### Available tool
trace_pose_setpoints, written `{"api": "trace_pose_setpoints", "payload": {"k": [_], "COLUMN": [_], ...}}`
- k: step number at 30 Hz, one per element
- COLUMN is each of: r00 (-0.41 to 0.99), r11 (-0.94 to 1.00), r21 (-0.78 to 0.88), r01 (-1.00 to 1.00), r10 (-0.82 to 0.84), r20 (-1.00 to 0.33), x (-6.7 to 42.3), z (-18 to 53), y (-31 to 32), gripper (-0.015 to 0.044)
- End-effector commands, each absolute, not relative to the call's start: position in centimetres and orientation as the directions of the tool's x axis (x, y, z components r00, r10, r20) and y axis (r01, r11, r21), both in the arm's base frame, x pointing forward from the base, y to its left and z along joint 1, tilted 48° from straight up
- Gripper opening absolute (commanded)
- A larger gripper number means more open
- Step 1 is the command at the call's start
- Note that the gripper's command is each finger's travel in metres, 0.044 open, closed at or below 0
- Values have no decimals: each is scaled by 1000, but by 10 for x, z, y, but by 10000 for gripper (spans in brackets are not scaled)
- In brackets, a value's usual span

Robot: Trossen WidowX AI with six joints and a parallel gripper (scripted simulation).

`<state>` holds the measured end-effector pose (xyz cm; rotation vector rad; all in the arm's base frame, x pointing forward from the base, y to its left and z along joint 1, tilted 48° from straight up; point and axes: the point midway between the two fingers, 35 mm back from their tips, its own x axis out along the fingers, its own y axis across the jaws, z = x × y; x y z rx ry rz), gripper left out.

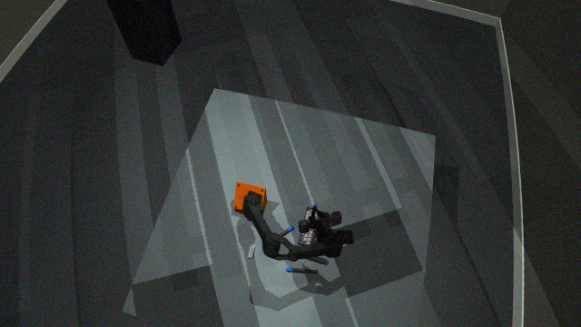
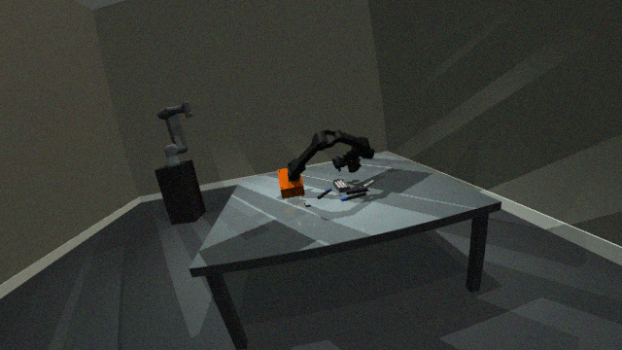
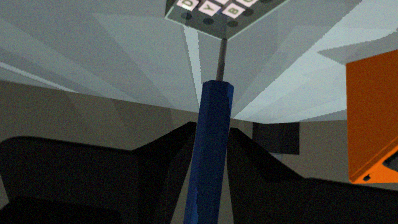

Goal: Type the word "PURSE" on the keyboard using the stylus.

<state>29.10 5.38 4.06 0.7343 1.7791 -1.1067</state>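
A blue stylus (image 3: 212, 145) (image 1: 315, 207) with a thin grey tip (image 3: 220, 60) is held upright-in-view between my dark fingers. My gripper (image 3: 212, 132) (image 1: 316, 216) (image 2: 341, 164) is shut on it. The tip points at the near corner of the small keyboard (image 3: 220, 17) (image 1: 308, 237) (image 2: 340, 184), just below its lowest row of white keys and a little above the desk. Whether the tip touches the keyboard I cannot tell. In the top and exterior views the gripper hangs over the keyboard and hides part of it.
The arm's orange base (image 1: 245, 190) (image 2: 291, 187) (image 3: 372, 115) stands left of the keyboard. Two other blue-ended pens (image 1: 289, 231) (image 1: 301, 271) (image 2: 325, 193) (image 2: 354, 196) and a small white piece (image 1: 251, 251) (image 2: 307, 204) lie on the desk. A grey arm on a black pedestal (image 2: 181, 192) stands beyond the table.
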Motion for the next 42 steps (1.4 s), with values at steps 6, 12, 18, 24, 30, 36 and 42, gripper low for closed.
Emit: {"api": "trace_pose_setpoints", "payload": {"k": [6,12,18,24,30,36,42], "r00": [-423,-423,-424,-424,-424,-422,-422], "r11": [469,469,469,469,469,468,468], "r21": [-348,-350,-350,-350,-350,-349,-349], "r01": [812,811,811,811,811,812,812], "r10": [59,58,58,58,58,58,58], "r20": [-904,-904,-904,-904,-904,-905,-905], "x": [296,299,299,299,299,303,303], "z": [40,21,18,18,18,17,17], "y": [60,39,35,35,35,35,35], "gripper": [0,0,0,0,0,81,81]}}
